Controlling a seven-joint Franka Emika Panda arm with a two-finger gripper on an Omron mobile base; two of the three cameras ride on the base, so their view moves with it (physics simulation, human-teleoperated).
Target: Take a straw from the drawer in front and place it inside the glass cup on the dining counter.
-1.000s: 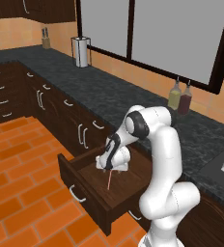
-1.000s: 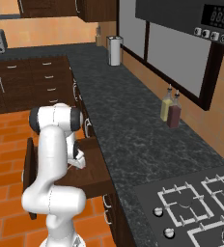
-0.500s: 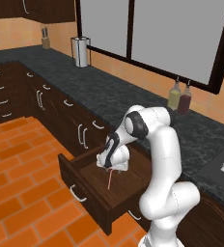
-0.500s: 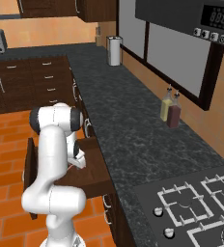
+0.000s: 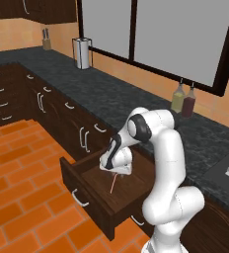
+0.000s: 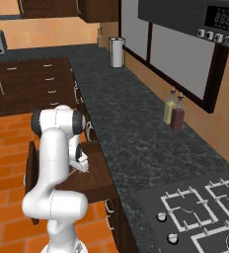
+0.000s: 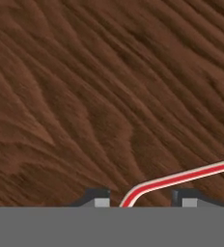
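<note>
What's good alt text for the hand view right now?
A thin red-and-white straw lies on the dark brown wood floor of the drawer, its bent end curving down between the two dark fingertips of the gripper at the bottom edge. The fingertips stand on either side of the straw with a gap left on each side.

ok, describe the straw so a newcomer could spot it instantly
Find the long black granite counter under the window; below it one dark brown wooden drawer with a curved silvery handle stands pulled open. On its wood floor, under the white arm's gripper, lies the thin pink-red straw with a bent tip, the sole pale line there.
</note>
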